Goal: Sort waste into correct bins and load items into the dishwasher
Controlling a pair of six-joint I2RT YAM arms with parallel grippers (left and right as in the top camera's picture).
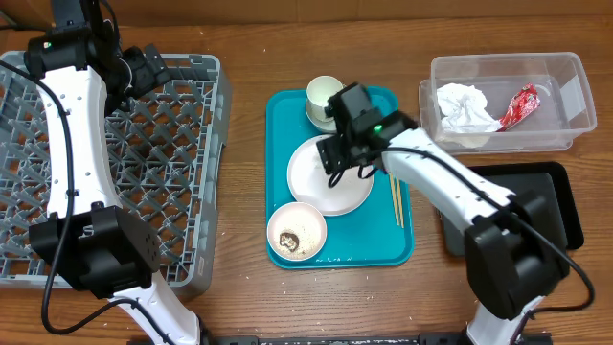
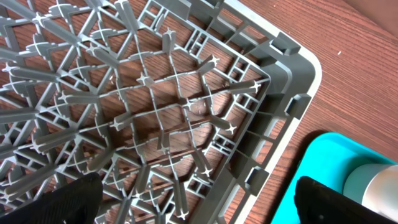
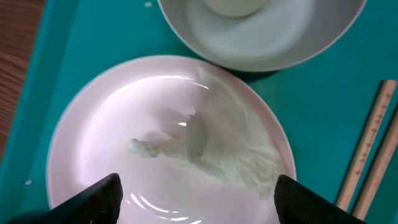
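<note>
Overhead, left pincer (image 1: 153, 65): spread wide, above a corner of the grey rack (image 1: 182, 172).
Overhead, right pincer (image 1: 340, 161): above the white plate (image 1: 330, 192); the chopsticks (image 1: 396, 199) lie just beside it.
Left wrist, fingers (image 2: 68, 202): far apart and holding nothing, with the rack lattice under them.
Right wrist, fingers (image 3: 93, 199): apart, not gripping; a crumpled napkin (image 3: 230, 155) lies on the plate between them, and a bowl (image 3: 261, 37) is just ahead.

Crumpled napkin (image 3: 231, 157) on plate (image 3: 102, 146); bowl (image 3: 273, 46) beyond; chopsticks (image 3: 368, 149) right.
</note>
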